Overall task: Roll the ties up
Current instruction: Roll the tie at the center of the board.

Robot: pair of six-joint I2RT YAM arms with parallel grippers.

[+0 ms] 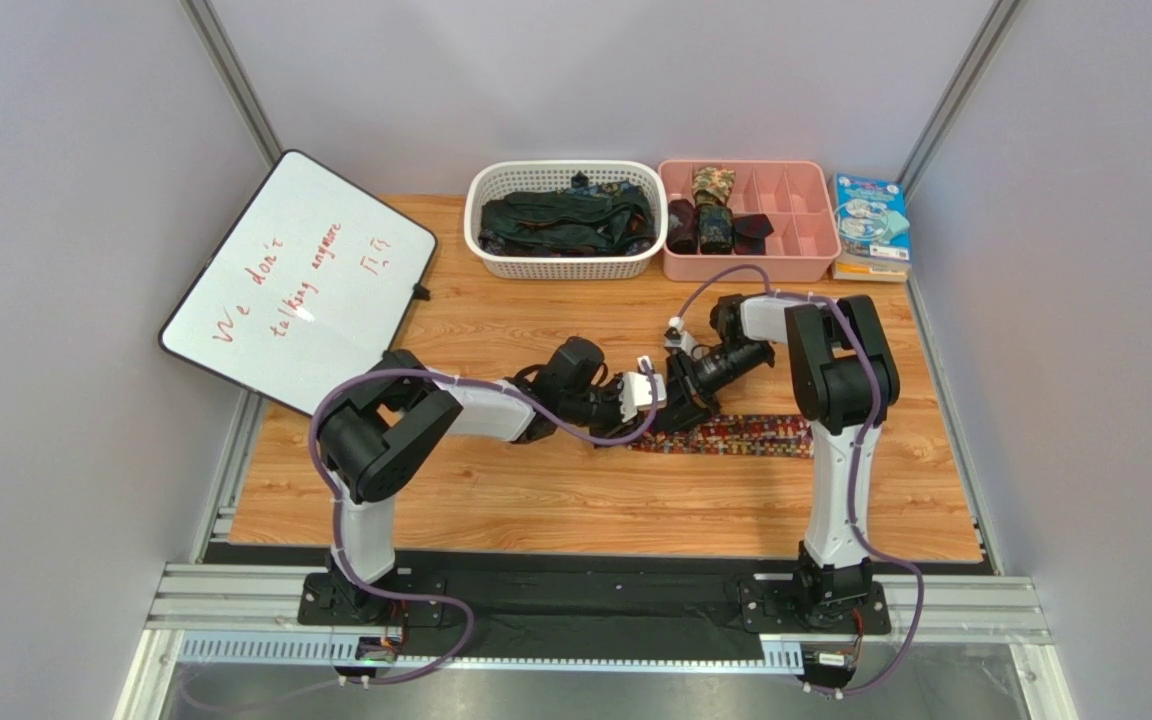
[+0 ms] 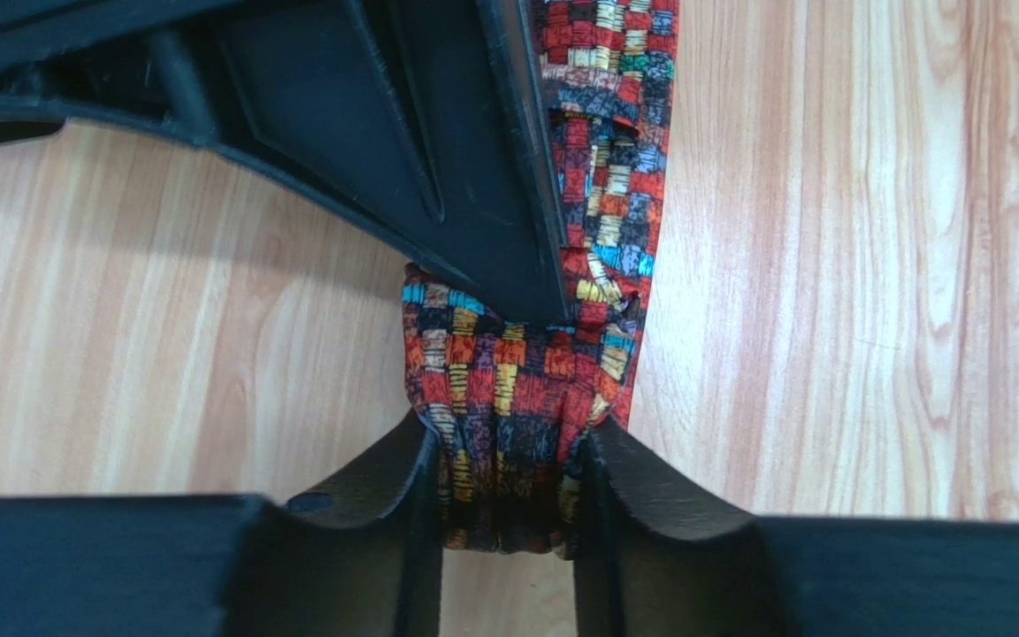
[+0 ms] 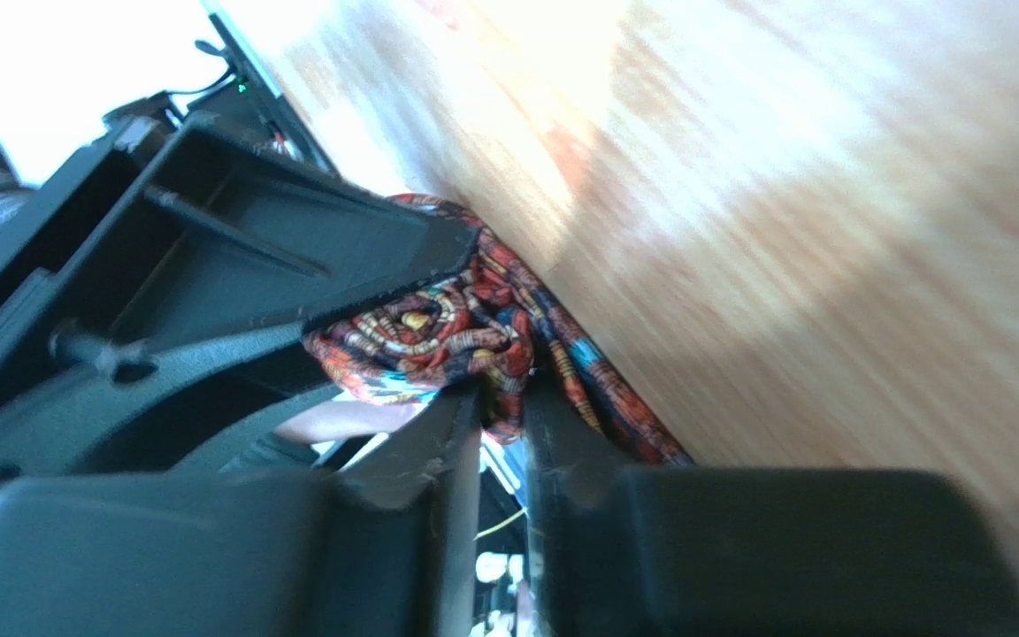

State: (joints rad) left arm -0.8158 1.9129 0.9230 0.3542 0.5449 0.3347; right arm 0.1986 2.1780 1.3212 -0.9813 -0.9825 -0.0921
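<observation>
A red-orange-yellow patterned tie [image 1: 748,435] lies across the wooden table, its left end coiled between both grippers. My left gripper [image 1: 654,399] is shut on the rolled end of the patterned tie [image 2: 515,438], fabric bunched between its fingers. My right gripper [image 1: 683,393] meets it from the right and is shut on the same coil [image 3: 435,325], pinching a fold of the cloth. The rest of the tie runs flat toward the right. Dark ties [image 1: 564,222] fill a white basket. A rolled camouflage tie [image 1: 713,186] and a dark roll [image 1: 716,228] sit in the pink tray.
The white basket [image 1: 495,257] and pink compartment tray [image 1: 793,233] stand at the table's far edge. A whiteboard [image 1: 297,278] leans at the left. A stack of booklets [image 1: 871,222] lies at the far right.
</observation>
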